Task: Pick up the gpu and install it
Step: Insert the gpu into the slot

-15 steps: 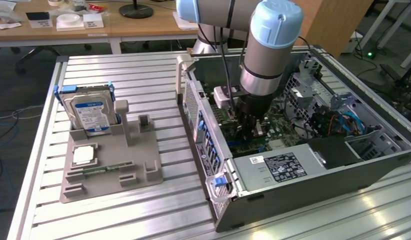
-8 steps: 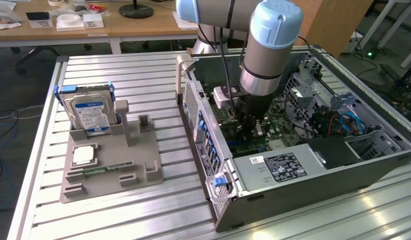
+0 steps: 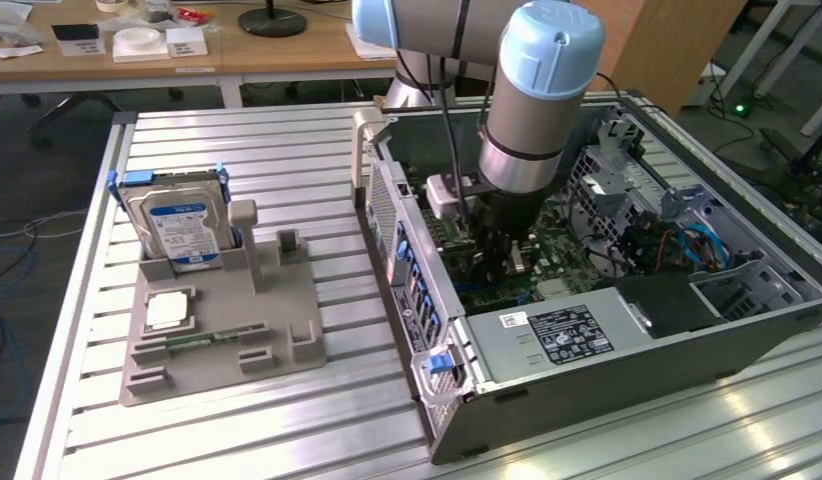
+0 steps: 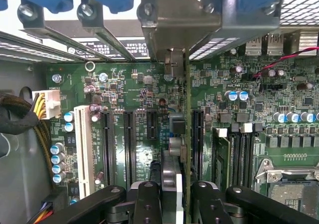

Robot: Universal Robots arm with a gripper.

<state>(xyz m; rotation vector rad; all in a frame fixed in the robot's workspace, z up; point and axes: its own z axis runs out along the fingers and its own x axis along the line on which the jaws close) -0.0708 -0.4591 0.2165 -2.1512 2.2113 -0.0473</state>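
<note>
Computer case (image 3: 625,330) lay open on its side on the slatted metal table (image 3: 251,140), green motherboard (image 4: 144,99) facing up. Grey parts holder (image 3: 224,340) sat well apart toward the exterior view's left, a hard drive (image 3: 182,225) standing in it.

Arm (image 3: 531,100) reached straight down into the case, wrist vertical, gripper (image 3: 498,255) low over the board.

Wrist view: the gpu (image 4: 174,149) hung edge-on between the fingers (image 4: 147,204), which were closed on its upper part. It stood upright, in line with a black slot (image 4: 197,139) or just beside it; whether it had seated, could not tell. Its metal bracket (image 4: 175,25) sat up at the case's rear wall.

Judgement: card looked light, stiff, thin. Fragile at fan and small parts. Best held by the bare board edges, as here.
</note>
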